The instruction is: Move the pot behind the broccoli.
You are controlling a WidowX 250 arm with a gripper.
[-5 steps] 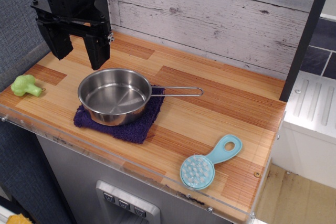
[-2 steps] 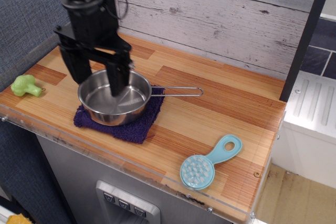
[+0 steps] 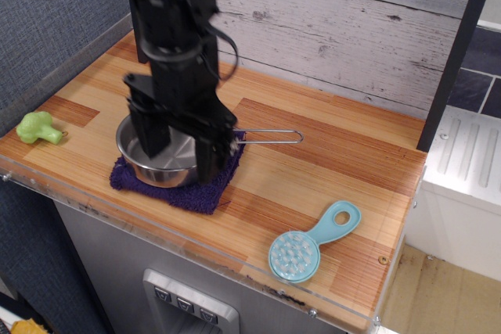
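**Pot half hidden under my gripper**

The pot (image 3: 160,160) sits on the purple cloth (image 3: 176,185), near the front left part of the wooden counter (image 3: 329,154). I see only a part of it: the left and front rim, the front outer wall, some of the shiny inside between my fingers, and the thin wire handle (image 3: 270,136) that points to the right. The rest of the bowl is covered by my black arm.

My gripper (image 3: 178,150) is spread wide, with nothing clamped. One finger (image 3: 153,134) goes down inside the pot, and the other finger (image 3: 210,154) is at the right side, close to where the handle begins. I cannot tell if this finger is outside the rim or on it, because it hides the rim there. I also cannot tell if the fingertips touch the metal.

The broccoli (image 3: 37,127) lies at the left edge of the counter, well apart from the pot and fully visible. The light-blue scrubber (image 3: 309,244) lies near the front right corner. The back corner of the cloth is hidden behind the pot and my fingers.
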